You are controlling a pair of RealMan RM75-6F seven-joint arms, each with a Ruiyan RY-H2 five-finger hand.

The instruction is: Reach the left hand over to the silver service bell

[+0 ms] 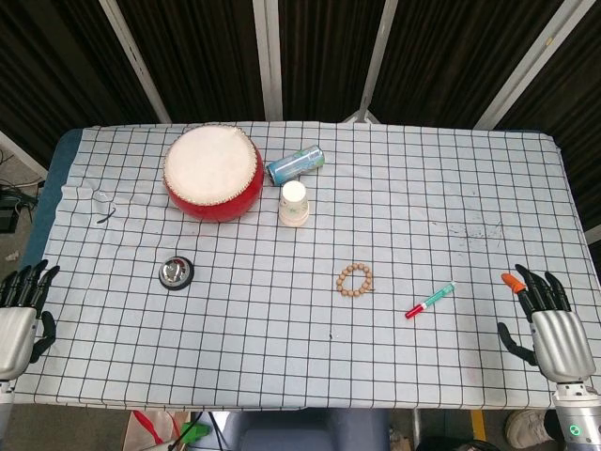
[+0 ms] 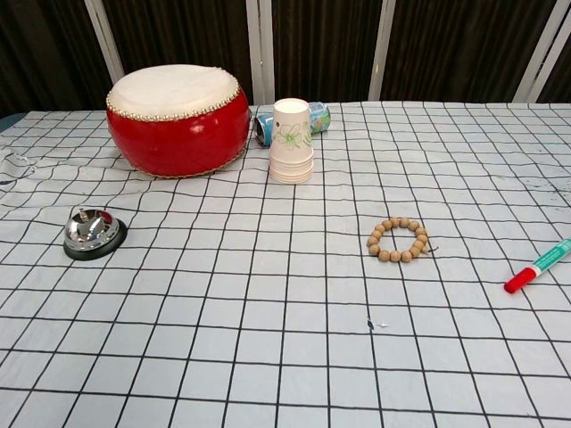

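Observation:
The silver service bell stands on its black base on the left part of the checked tablecloth, in front of the red drum. My left hand hovers over the table's left front edge, fingers spread and holding nothing, well to the left of the bell. Over the right front edge my right hand hovers with its fingers apart and empty. Neither hand shows in the chest view.
A red drum stands at the back left, with a lying can and stacked paper cups beside it. A bead bracelet, a red-green marker and a small orange object lie further right.

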